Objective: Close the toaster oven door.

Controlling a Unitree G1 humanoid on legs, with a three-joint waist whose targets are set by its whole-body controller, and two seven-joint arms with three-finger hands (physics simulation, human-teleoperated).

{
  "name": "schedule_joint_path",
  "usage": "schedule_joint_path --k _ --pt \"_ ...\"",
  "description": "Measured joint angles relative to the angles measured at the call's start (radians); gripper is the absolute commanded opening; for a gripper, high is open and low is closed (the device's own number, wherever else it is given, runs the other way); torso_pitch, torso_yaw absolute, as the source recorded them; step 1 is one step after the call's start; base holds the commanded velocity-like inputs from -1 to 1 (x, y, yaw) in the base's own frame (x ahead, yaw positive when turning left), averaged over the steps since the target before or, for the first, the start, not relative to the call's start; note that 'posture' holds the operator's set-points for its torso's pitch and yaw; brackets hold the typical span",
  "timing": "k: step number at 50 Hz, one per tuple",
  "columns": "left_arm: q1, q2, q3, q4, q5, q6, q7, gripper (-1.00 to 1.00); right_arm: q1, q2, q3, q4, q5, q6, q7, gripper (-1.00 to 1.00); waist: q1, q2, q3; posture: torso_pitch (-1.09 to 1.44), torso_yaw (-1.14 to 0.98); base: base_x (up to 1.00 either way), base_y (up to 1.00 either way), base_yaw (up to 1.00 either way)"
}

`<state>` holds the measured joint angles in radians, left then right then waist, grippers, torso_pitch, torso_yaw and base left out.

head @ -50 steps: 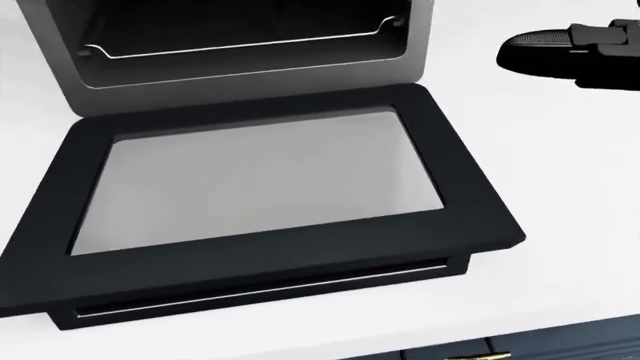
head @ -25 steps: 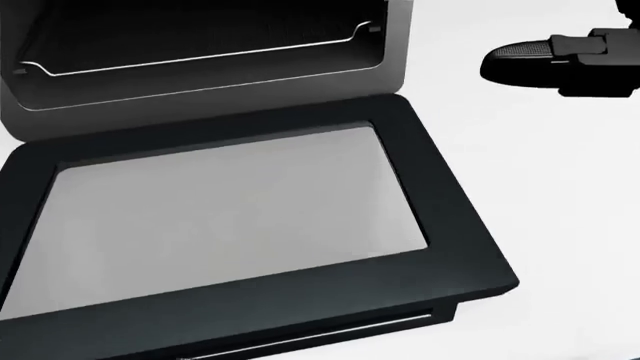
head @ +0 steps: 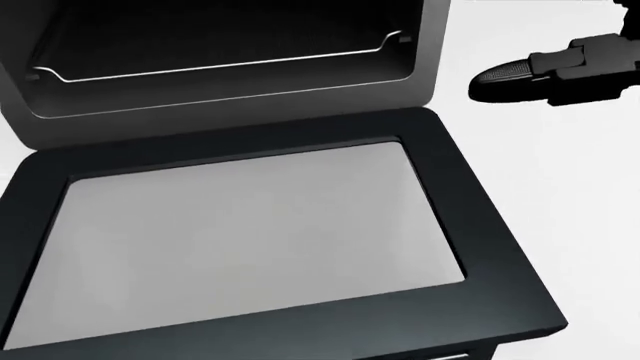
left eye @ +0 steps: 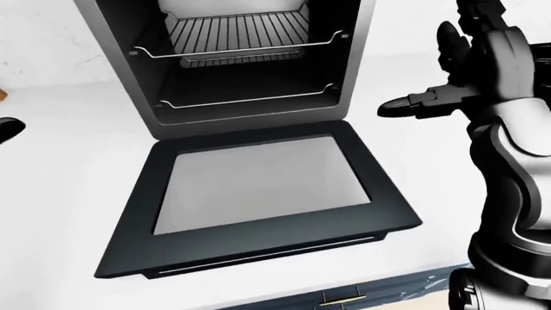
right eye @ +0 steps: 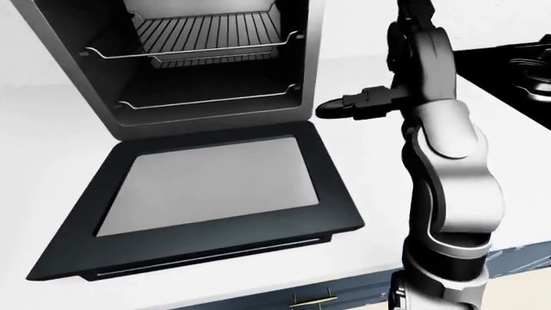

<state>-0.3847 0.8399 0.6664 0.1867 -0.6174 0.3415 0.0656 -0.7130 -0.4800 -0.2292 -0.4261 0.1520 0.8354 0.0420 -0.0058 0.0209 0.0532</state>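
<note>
The fingers (left eye: pixel 413 104) of the right hand (left eye: pixel 469 71) are spread and grasp nothing. Against the head view of half a second before, the door fills more of the picture: the camera has been moved nearer. The toaster oven door (left eye: pixel 258 200) lies flat open, untouched, left of and below the fingertips. The left hand (left eye: pixel 7 129) is barely seen; its state cannot be told.

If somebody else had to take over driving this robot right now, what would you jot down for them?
Right hand: fingers spread, holding nothing, up beside the toaster oven on its right in the left-eye view, not touching it.
Left hand: only a dark tip shows at that view's left edge; its state is unclear.
Toaster oven door: fully open, lying flat on the white counter, glass up. Two wire racks inside.
Done: nothing on the door yet.
Left: get a hand under the door's near edge and swing it up shut.
</note>
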Motion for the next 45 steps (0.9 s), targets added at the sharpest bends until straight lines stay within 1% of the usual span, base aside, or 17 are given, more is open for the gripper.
schedule_joint_path --k 2,9,13,19,26,34,39,45 --pt "0.000 0.004 0.001 0.004 -0.001 -0.002 0.000 1.00 -0.003 -0.002 0.001 0.014 -0.036 -0.016 0.030 1.00 0.000 0.002 0.001 0.00 0.00 0.00 0.00 0.00" --pt "0.005 0.010 0.002 0.029 0.002 -0.017 -0.005 1.00 0.019 -0.001 -0.019 0.016 -0.125 -0.040 0.117 1.00 -0.001 0.005 0.002 0.00 0.00 0.00 0.00 0.00" --pt "0.002 0.015 -0.001 0.046 0.005 -0.027 -0.009 1.00 0.037 -0.006 -0.023 0.000 -0.155 -0.043 0.170 1.00 -0.002 0.005 0.002 0.00 0.00 0.00 0.00 0.00" --pt "0.003 0.018 0.000 0.051 0.006 -0.035 -0.007 1.00 0.072 -0.011 -0.045 -0.025 -0.187 -0.049 0.244 1.00 -0.003 0.005 0.001 0.00 0.00 0.00 0.00 0.00" --pt "0.000 0.023 -0.001 0.051 0.004 -0.035 -0.007 1.00 0.095 -0.002 -0.041 -0.037 -0.223 -0.061 0.290 1.00 -0.004 0.006 0.000 0.00 0.00 0.00 0.00 0.00" --pt "0.000 0.025 0.000 0.046 0.002 -0.032 -0.004 1.00 0.115 -0.013 -0.071 -0.050 -0.245 -0.066 0.326 1.00 -0.002 0.005 -0.003 0.00 0.00 0.00 0.00 0.00" --pt "0.000 0.026 0.001 0.047 0.003 -0.033 -0.006 1.00 0.145 -0.012 -0.071 -0.058 -0.256 -0.084 0.346 1.00 -0.002 0.003 -0.004 0.00 0.00 0.00 0.00 0.00" --pt "0.001 0.024 0.000 0.047 0.003 -0.033 -0.007 1.00 0.171 -0.014 -0.087 -0.053 -0.270 -0.107 0.367 1.00 -0.001 0.002 -0.005 0.00 0.00 0.00 0.00 0.00"
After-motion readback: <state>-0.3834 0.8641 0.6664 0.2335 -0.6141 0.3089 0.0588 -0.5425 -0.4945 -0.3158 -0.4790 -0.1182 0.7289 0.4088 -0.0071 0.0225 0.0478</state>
